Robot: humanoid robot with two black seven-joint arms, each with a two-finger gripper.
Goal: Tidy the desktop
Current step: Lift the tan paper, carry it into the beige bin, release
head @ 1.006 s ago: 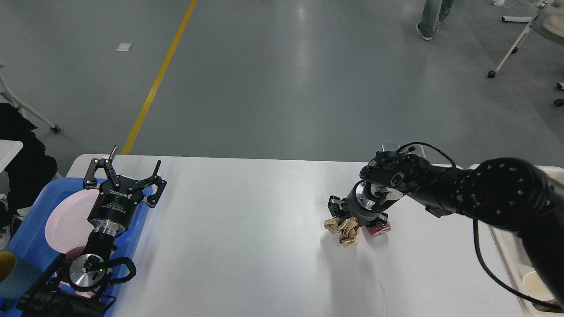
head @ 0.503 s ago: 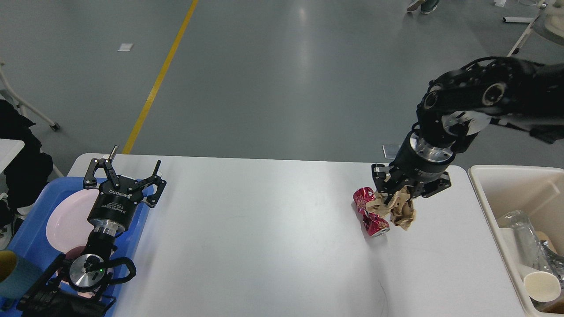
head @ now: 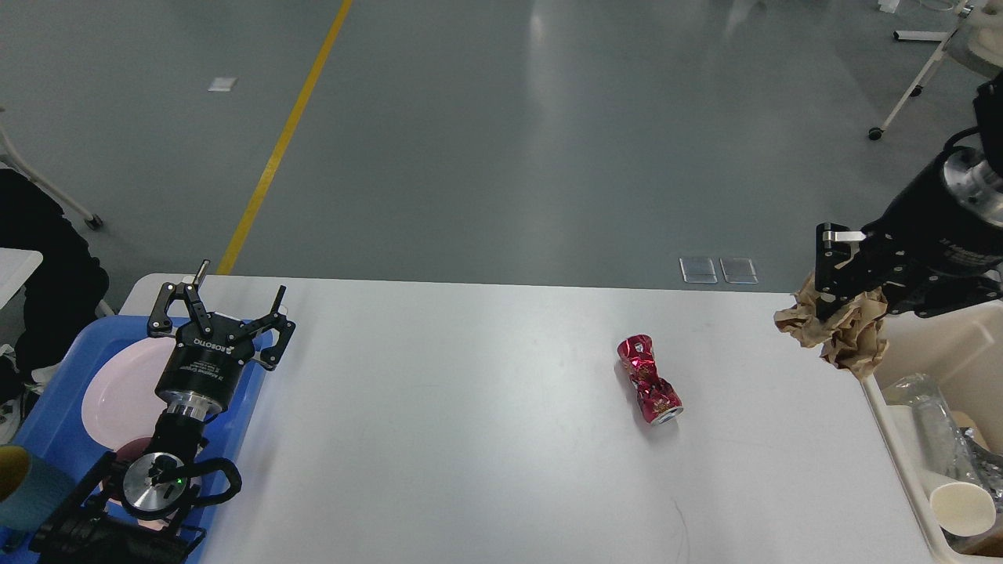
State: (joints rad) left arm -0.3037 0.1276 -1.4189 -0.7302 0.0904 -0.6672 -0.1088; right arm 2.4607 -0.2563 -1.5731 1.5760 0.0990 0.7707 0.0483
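White desktop [head: 470,439]: crushed red can [head: 649,379], blue tray [head: 47,407].

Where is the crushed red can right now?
In the head view, the crushed red can lies on its side on the desktop, right of centre, alone, left of the cream bin.

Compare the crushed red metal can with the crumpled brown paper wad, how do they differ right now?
The crushed red metal can lies free on the white desktop; the crumpled brown paper wad hangs in the right gripper beside the cream bin. The can is shiny, the wad matte. Both are crushed rubbish.
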